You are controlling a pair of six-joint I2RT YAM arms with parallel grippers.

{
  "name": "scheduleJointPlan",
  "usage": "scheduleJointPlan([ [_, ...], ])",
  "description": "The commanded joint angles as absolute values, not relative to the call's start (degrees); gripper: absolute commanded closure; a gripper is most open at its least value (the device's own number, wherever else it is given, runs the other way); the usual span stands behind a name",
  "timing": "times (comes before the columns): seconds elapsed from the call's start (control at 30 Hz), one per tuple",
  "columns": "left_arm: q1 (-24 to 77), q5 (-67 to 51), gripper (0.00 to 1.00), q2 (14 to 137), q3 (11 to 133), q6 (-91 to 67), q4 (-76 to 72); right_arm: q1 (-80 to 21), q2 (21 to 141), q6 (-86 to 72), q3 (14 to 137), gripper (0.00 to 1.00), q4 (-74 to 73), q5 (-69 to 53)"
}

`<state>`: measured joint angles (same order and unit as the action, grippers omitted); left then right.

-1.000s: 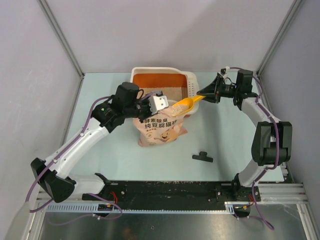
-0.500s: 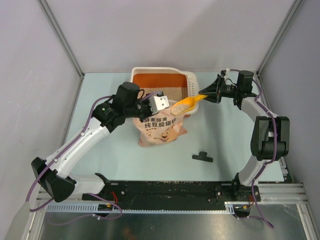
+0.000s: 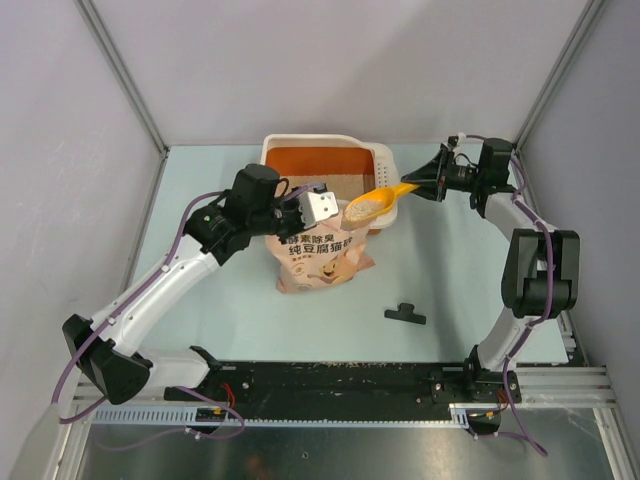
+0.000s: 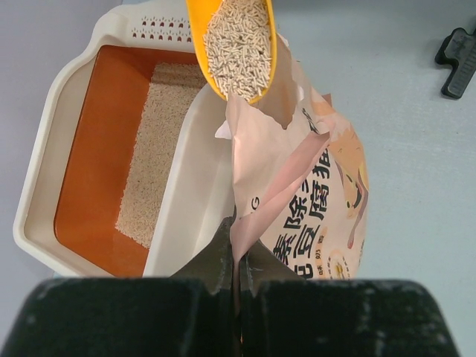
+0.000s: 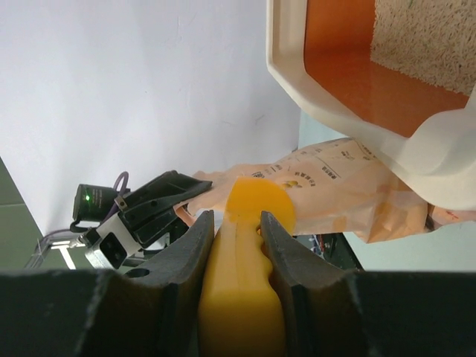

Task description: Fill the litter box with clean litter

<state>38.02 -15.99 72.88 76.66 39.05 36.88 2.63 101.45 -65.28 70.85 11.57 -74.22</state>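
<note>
The cream-white litter box (image 3: pixel 268 150) with an orange inner wall stands at the back centre. A layer of beige clean litter (image 4: pixel 152 149) covers part of its floor. My left gripper (image 4: pixel 238 249) is shut on the top edge of the pink printed bag (image 3: pixel 318 258), holding it upright against the box's near wall. My right gripper (image 5: pixel 236 223) is shut on the handle of the orange scoop (image 3: pixel 375 203). The scoop holds a heap of litter (image 4: pixel 236 44) over the bag's mouth, beside the box's right near corner (image 5: pixel 439 160).
A small black clip (image 3: pixel 404 314) lies on the pale table in front of the bag, to the right. Grey walls and metal posts close in the back and sides. The black base rail (image 3: pixel 330 380) runs along the near edge.
My right gripper has drawn back to the right and shifted the loaded scoop a little, still over the bag's mouth. The left gripper and bag have stayed still.
</note>
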Motion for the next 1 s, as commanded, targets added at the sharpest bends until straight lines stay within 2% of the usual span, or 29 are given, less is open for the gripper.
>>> scheduleJointPlan([
  [0.0, 38.5, -16.26, 1.0, 70.93, 78.49, 40.96, 27.69, 2.9, 103.62, -67.23, 75.4, 1.0, 15.47, -73.65],
  [0.57, 38.76, -17.05, 1.0, 70.31, 77.26, 40.43, 28.04, 2.46, 113.63, -64.52, 88.68, 1.0, 15.38, -68.91],
  [0.8, 38.76, -18.37, 1.0, 69.79, 76.29, 39.64, 28.04, 2.9, 117.59, -57.32, 93.6, 1.0, 11.96, -67.15],
  [0.97, 38.85, -18.54, 1.0, 68.82, 75.06, 39.9, 28.04, 3.08, 118.3, -47.05, 98.6, 1.0, 1.96, -61.62],
])
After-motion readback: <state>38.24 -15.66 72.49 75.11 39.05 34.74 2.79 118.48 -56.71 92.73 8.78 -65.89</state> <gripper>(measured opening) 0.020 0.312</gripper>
